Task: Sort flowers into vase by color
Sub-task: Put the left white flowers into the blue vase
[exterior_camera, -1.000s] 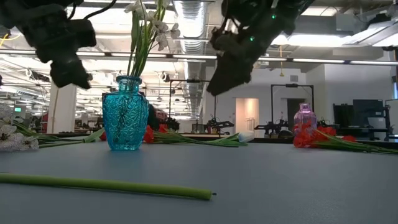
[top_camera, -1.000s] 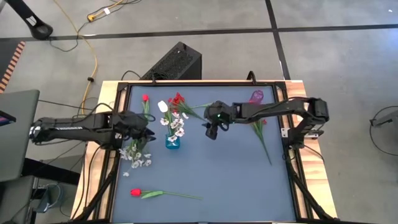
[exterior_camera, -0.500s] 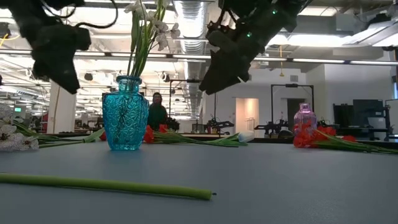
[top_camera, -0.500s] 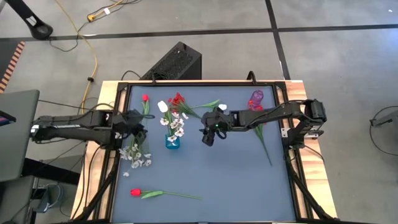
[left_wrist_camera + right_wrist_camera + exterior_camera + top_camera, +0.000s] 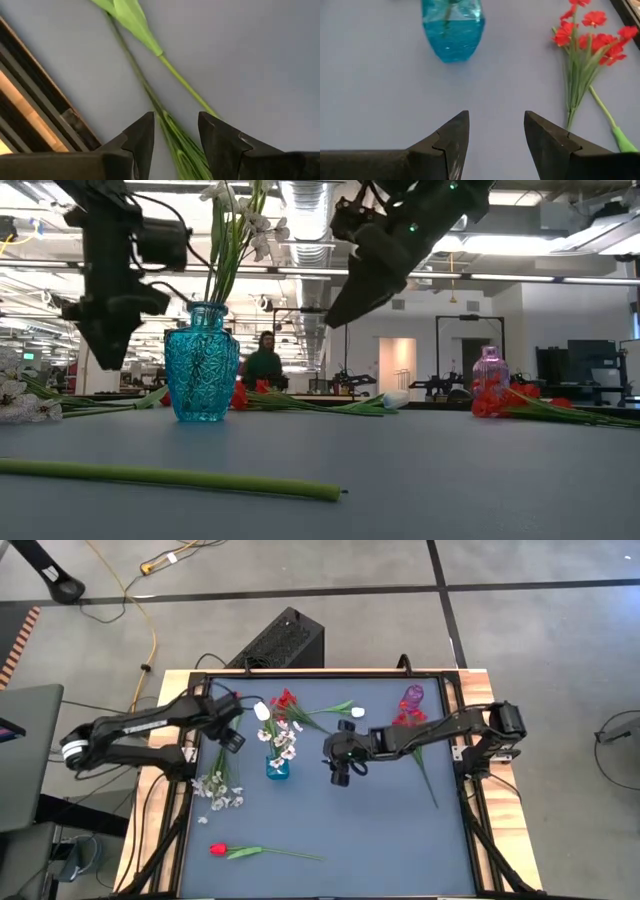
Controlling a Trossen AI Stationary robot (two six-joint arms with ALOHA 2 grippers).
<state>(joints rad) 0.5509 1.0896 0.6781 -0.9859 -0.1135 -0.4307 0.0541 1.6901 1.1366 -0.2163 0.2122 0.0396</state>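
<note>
The left gripper [image 5: 231,739] has its fingers [image 5: 142,137] spread and empty, poised over thin green stems [image 5: 167,122] on the blue counter [image 5: 380,830], near the counter's dark left rim in the upper left of the high view. The right gripper [image 5: 341,776] sits mid-frame in that view, its fingers [image 5: 451,135] likewise parted with nothing between them, above bare counter just right of the turquoise vase [image 5: 277,766].

That vase holds a white spray [image 5: 285,743]. Above it in the high view lie a red spray [image 5: 285,700] and a white tulip [image 5: 262,711]; a red tulip [image 5: 234,697] lies left of them. Another white spray [image 5: 218,790] rests lower left of the vase, and a red tulip with a long stem [image 5: 218,850] lies near the bottom left. At upper right stands a small purple vase [image 5: 412,697], apparently with a red spray [image 5: 405,720] lying beside it
</note>
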